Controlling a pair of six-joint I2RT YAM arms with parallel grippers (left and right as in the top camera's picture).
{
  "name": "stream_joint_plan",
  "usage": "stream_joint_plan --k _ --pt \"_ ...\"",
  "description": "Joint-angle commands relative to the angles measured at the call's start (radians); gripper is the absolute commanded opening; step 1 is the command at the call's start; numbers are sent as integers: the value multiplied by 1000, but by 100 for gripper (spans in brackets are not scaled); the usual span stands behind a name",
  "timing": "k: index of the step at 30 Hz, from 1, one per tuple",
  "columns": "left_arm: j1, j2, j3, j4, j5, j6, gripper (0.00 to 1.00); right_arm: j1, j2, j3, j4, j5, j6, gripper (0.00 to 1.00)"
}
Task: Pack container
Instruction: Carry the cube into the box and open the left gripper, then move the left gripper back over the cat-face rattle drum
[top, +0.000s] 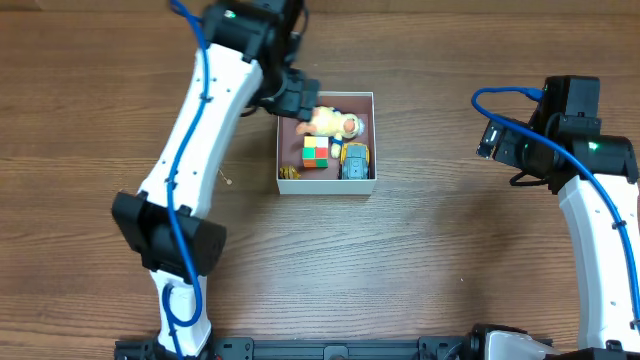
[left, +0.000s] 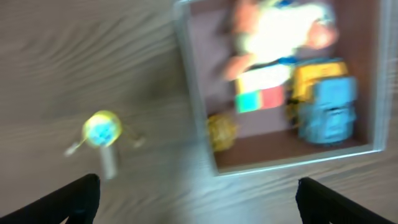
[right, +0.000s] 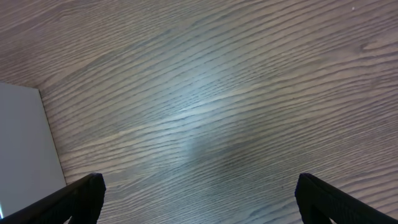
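The container (top: 326, 188) is a square white-walled box with a pink inside, at the table's middle. It holds a pale doll-like toy (top: 336, 123), a colour cube (top: 316, 152), a yellow and blue toy car (top: 354, 160) and a small yellow piece (top: 290, 173). My left gripper (top: 299, 106) hovers over the box's far left corner. In the blurred left wrist view the box (left: 191, 93) and its toys lie ahead of my left gripper (left: 199, 199), which is open and empty. My right gripper (top: 488, 140) is off to the right, open and empty over bare wood (right: 199, 199).
A small yellow and blue round toy with a thin stem (top: 228, 179) lies on the table left of the box; it also shows in the left wrist view (left: 102, 129). A white wall of the box (right: 25, 143) shows at the left edge of the right wrist view.
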Motion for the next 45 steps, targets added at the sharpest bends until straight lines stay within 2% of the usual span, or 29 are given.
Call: stream_joint_plan --k 1,8,11,15,17,20,23,26,33,37,41,45 --pt "42 -18 11 -61 -136 -67 100 -4 -22 1 6 10 -4 100" --pt "79 -22 -88 -61 -137 -75 100 -4 -22 1 6 10 -4 100" --pt "85 -22 -157 -61 -141 -126 100 -4 -22 1 6 10 -4 100" --pt "96 -22 -195 -61 -298 -243 100 -4 -22 1 6 10 -4 100" --pt "113 -30 -195 -61 -320 -277 100 -4 -22 1 6 10 -4 100" --pt "154 -54 -195 -61 -262 -269 100 -4 -22 1 6 10 -4 100" --pt "203 -101 -217 -61 -148 -185 100 -4 -22 1 6 10 -4 100" --pt "243 -181 -309 -41 -113 -172 100 -4 -22 1 6 10 -4 100" --pt "253 -422 -718 206 -109 -150 100 -4 -22 1 6 10 -4 100" --pt "254 -479 -921 372 -81 -75 100 -4 -22 1 6 10 -4 100" --pt "274 -455 -1023 503 108 11 100 -4 -22 1 7 10 -4 100" --pt "314 -415 -1026 582 122 53 100 -4 -22 1 6 10 -4 100"
